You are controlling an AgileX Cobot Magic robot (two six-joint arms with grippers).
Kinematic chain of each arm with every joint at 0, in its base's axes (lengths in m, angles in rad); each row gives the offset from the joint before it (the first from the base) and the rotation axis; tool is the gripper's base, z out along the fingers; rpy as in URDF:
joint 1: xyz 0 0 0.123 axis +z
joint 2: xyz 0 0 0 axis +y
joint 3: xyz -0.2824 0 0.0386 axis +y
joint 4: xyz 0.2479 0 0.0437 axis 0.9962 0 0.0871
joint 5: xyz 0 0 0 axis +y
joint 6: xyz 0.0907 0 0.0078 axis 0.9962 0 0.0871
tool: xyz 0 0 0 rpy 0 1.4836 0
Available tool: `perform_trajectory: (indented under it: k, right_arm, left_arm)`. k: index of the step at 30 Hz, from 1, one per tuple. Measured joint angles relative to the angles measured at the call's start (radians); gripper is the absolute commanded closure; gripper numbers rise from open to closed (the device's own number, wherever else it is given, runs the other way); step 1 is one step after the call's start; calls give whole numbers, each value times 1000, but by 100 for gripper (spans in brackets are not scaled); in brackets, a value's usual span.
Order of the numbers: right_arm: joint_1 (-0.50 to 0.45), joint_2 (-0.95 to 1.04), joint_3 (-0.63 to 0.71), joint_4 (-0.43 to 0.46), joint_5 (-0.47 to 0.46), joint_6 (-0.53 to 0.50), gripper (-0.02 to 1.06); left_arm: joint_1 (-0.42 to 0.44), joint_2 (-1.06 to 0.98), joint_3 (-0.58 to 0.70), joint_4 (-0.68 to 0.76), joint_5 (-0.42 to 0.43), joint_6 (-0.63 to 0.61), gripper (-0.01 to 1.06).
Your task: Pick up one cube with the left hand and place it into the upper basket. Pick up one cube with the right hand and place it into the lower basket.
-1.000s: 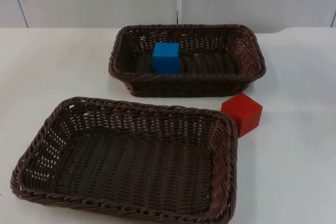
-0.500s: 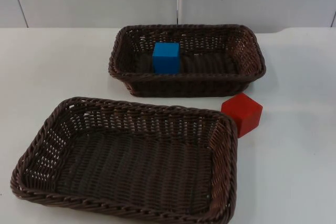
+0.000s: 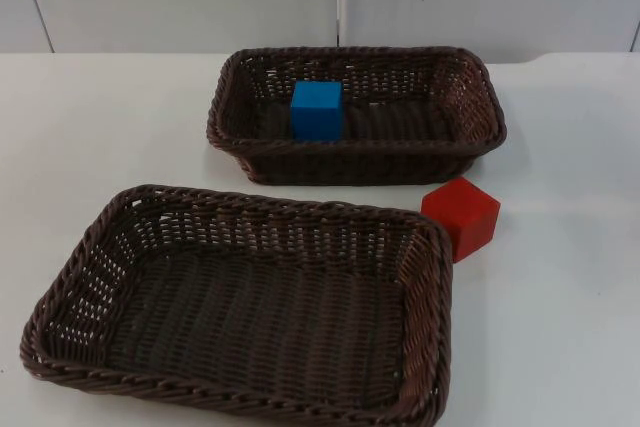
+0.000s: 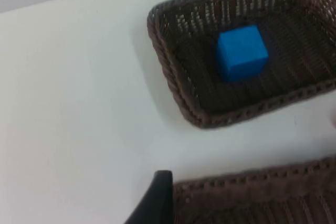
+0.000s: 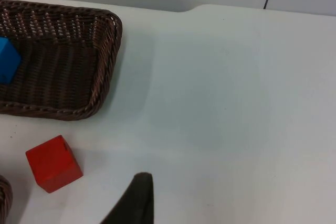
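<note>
Blue cube (image 3: 317,110): upright on the floor of the upper basket (image 3: 480,97), away from its near wall, ahead of the left claw's fingertip (image 4: 157,198) in the left wrist view. Upper basket: dark brown wicker, rectangular, on the white tabletop (image 3: 560,327). Red cube (image 3: 461,217): on the tabletop, turned corner-on, between the two baskets' right ends, just beside the lower basket (image 3: 60,297), near the right claw's fingertip (image 5: 137,200). Lower basket: same weave, larger, holding nothing.
</note>
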Motion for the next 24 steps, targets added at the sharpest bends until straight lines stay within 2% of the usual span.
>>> perform_trajectory:
  k: [16,24]
  right_arm:
    - [0,0,0,6,2,0,3]
    - [0,0,0,6,11,0,3]
  left_arm:
    - [0,-319,273,11,3,-4,15]
    - [0,-426,355,11,24,-5,15]
